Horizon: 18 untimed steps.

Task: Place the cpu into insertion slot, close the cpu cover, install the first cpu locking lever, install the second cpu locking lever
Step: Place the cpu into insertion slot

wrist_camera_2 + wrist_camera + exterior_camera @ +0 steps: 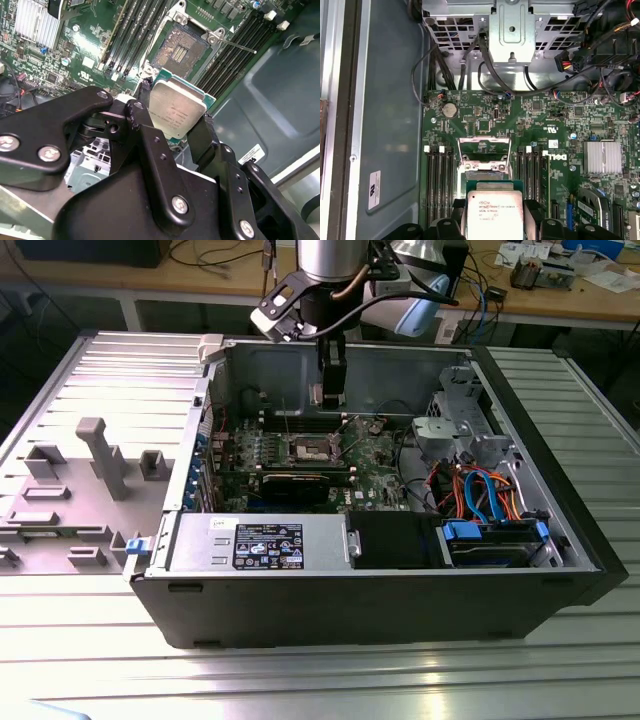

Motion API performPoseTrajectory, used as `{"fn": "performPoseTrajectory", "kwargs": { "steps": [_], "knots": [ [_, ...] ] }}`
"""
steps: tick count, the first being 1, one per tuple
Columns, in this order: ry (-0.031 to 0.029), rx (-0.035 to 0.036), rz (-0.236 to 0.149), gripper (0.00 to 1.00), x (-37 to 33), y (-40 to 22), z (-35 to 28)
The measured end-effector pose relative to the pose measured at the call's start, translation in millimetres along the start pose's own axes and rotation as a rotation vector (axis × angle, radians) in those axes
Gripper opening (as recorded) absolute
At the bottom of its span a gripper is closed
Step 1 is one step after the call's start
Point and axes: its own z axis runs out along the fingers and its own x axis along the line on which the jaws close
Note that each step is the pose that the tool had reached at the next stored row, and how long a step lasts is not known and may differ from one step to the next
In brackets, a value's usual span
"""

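The gripper (174,115) is clamped on the cpu (177,106) by two opposite edges and holds it over the board, apart from it. The slot (182,50) lies bare just ahead of the chip. The cover (484,141) looks swung back off it.

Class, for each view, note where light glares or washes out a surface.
Exterior view: bright streaks glare off the ribbed metal table beside the computer case. First wrist view: the cpu washes out nearly white. Second wrist view: the cpu carries a soft sheen; the finned heat sink gleams.
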Motion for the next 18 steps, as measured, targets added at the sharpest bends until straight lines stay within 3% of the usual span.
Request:
{"fn": "performPoseTrajectory", "kwargs": {
  "steps": [18],
  "knots": [
    [0.0105,-0.0002,0.001,0.55,0.0,0.0,0.0]
  ]
}}
